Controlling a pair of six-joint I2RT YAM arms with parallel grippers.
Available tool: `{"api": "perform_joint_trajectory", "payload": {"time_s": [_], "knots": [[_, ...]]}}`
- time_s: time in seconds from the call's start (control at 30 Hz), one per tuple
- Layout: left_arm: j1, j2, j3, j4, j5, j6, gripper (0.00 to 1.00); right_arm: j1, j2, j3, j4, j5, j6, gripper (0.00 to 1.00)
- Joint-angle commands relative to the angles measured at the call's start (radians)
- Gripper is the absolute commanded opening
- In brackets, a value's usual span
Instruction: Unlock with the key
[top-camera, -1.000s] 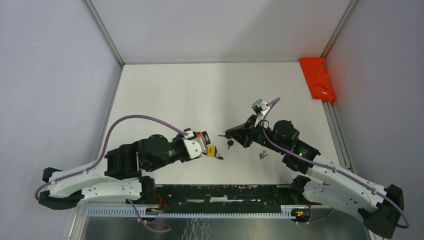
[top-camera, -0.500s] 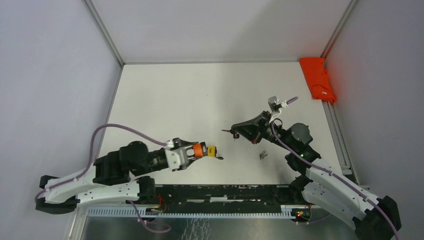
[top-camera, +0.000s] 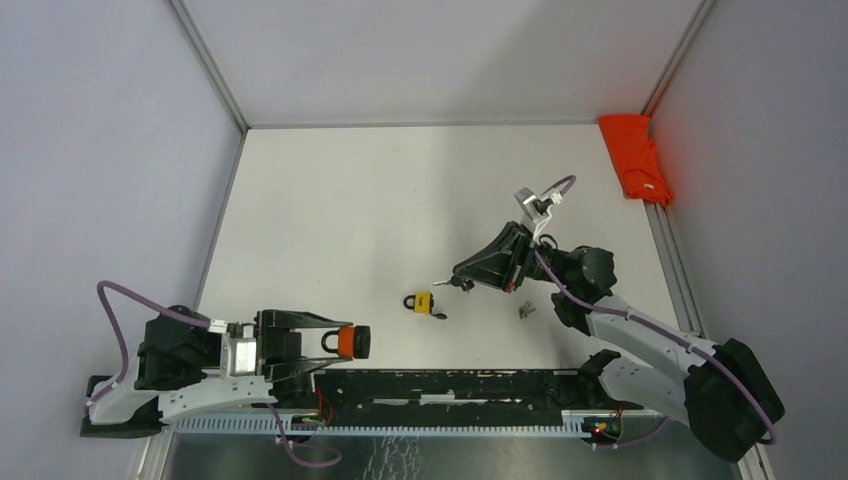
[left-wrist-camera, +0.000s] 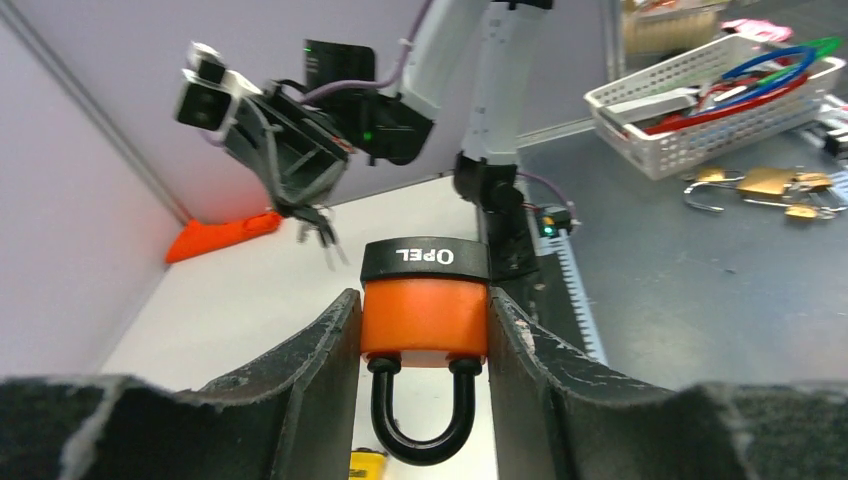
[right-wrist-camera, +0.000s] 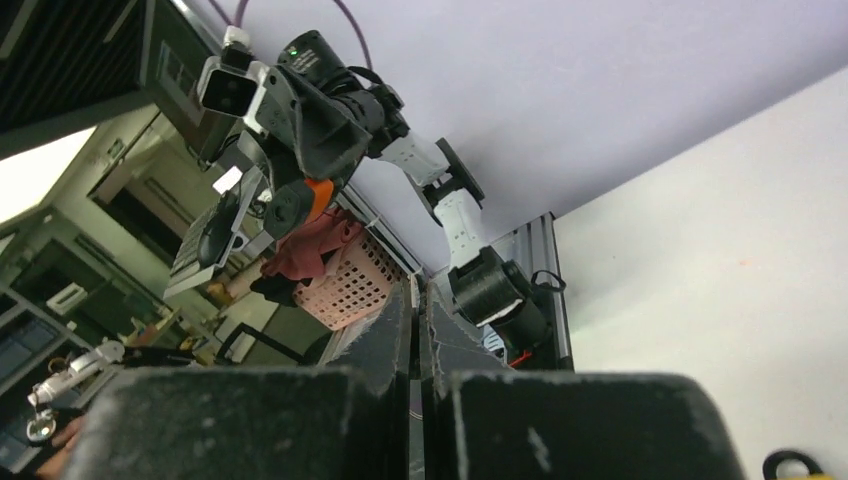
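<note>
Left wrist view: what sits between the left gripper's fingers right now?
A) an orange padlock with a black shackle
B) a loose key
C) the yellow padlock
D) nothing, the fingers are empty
A: the left gripper has its fingers closed on either side of the orange padlock, with the black shackle pointing back toward the camera. The yellow padlock lies apart on the table.
</note>
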Motion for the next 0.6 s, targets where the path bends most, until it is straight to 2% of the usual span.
{"api": "perform_joint_trajectory", "payload": {"time_s": [0.0, 0.13, 0.37, 0.47, 0.57], "knots": [[-0.006, 0.026, 0.064, 0.011, 0.068, -0.142, 0.02, 0.026, 0.084, 0.114, 0.121, -0.086, -0.017, 0.00], [-0.006, 0.089, 0.108, -0.022, 0.046, -0.116, 0.02, 0.059, 0.189, 0.184, 0.197, -0.123, 0.040, 0.00], [-0.006, 0.150, 0.129, -0.027, 0.018, 0.011, 0.02, 0.100, 0.244, 0.260, 0.154, -0.152, 0.034, 0.00], [-0.008, 0.144, 0.151, -0.022, 0.059, -0.017, 0.02, 0.105, 0.252, 0.258, 0.123, -0.154, 0.010, 0.00], [-0.010, 0.126, 0.173, -0.002, 0.083, -0.118, 0.02, 0.104, 0.245, 0.246, 0.049, -0.148, -0.049, 0.00]]}}
